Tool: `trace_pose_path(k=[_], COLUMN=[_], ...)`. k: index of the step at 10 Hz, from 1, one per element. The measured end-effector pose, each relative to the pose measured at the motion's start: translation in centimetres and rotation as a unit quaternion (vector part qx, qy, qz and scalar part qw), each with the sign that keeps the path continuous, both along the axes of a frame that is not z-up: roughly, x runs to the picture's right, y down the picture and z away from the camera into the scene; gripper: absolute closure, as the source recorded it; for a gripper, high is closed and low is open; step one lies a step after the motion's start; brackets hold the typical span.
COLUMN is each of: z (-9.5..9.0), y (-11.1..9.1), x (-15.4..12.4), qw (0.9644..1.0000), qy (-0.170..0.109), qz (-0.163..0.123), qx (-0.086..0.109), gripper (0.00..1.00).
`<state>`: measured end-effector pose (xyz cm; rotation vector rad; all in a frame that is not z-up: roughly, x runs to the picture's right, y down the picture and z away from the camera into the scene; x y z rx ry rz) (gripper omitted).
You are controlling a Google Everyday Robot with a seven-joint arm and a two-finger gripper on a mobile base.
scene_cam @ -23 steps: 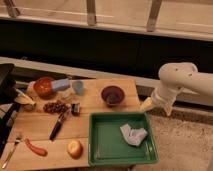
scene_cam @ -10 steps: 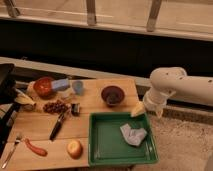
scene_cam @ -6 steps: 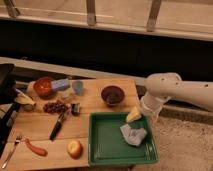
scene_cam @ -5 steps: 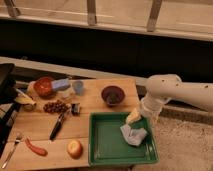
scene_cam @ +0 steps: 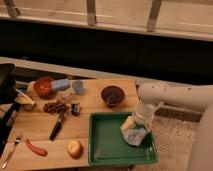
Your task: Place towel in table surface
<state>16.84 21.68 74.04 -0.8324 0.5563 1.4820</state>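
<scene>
A crumpled pale grey towel (scene_cam: 134,135) lies in the right part of a green tray (scene_cam: 105,142) on the wooden table (scene_cam: 95,100). My gripper (scene_cam: 129,124) hangs from the white arm (scene_cam: 165,95) that comes in from the right. It is low over the tray, right at the towel's top left edge. Part of the towel is hidden by it.
A dark bowl (scene_cam: 112,94) stands just behind the tray. To the left are a red bowl (scene_cam: 44,86), a blue sponge (scene_cam: 60,84), a grey cup (scene_cam: 78,87), grapes (scene_cam: 55,106), a knife (scene_cam: 56,128), an orange fruit (scene_cam: 74,148), a red chili (scene_cam: 36,148) and a fork (scene_cam: 11,150).
The arm has swung left from beyond the table's right edge and lowered, bringing the gripper down over the tray towards the towel.
</scene>
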Motion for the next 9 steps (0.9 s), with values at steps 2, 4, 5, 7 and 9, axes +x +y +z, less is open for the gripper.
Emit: trace_pose_path(k=[2,4,5,7,9], z=[1.7,2.9,3.4,3.8,3.7], y=[1.3,2.5,2.9,3.5,3.7], x=[0.9,1.4,1.3,1.2,0.9], qw=[0.9994,0.9981,0.9975,0.9968,0.9967], qy=[0.011,0.014,0.013,0.009,0.003], qz=[0.008,0.012,0.013,0.013,0.011], qx=[-0.032,-0.059,-0.068,-0.079,-0.08], gripper=[0.2,0.21,0.25,0.42,0.63])
